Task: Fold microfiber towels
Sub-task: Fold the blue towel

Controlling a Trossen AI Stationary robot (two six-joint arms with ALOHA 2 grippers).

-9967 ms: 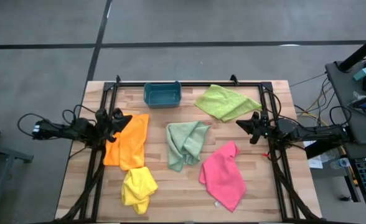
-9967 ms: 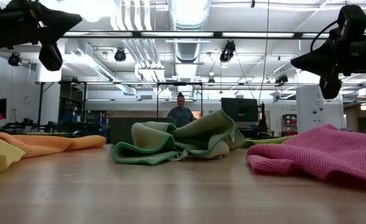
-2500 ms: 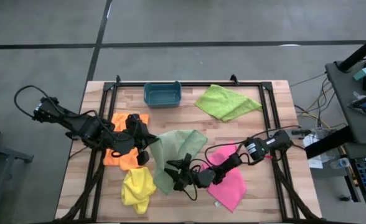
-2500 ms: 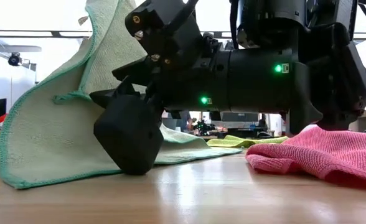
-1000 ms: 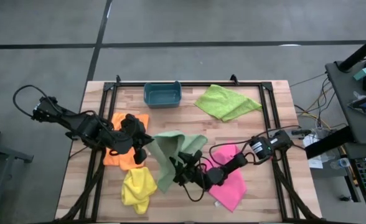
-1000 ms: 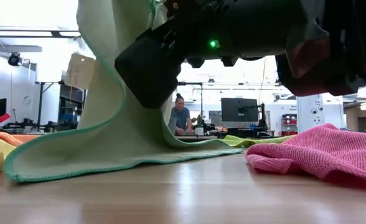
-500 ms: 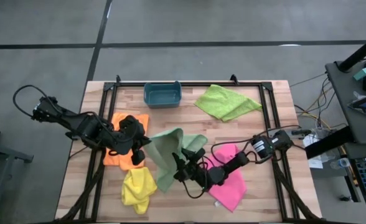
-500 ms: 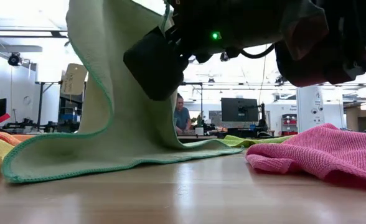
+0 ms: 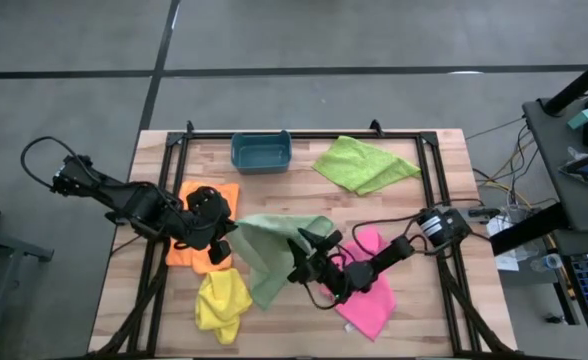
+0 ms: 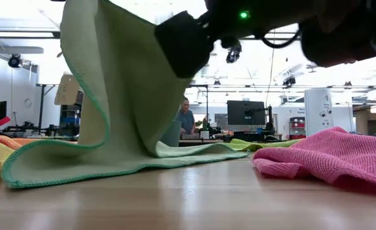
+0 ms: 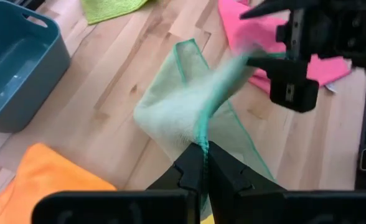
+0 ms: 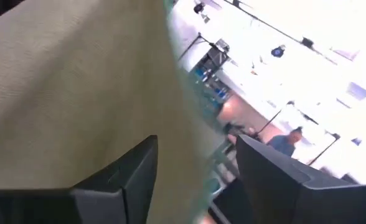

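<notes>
Now the pale mint green towel (image 9: 269,250) hangs higher off the table's middle than a second ago, its far part lying on the wood. The left gripper (image 11: 200,163) stays clenched on one hemmed corner; the right gripper (image 9: 302,258), jaws wide, has drifted rightward beside the raised cloth, so spreading looks underway.

Teal rectangular plastic bin (image 9: 261,152) sits at the upper middle of my high view, against the far rail of the black metal frame (image 9: 304,133) that borders the pale wooden plank table (image 9: 444,310). In my left wrist view that bin (image 11: 18,74) fills the upper left and looks hollow inside. Grey floor (image 9: 374,40) with dark seams lies across the top. In the low view a seated person (image 10: 187,120) shows at centre, a dark monitor (image 10: 242,112) just right.
</notes>
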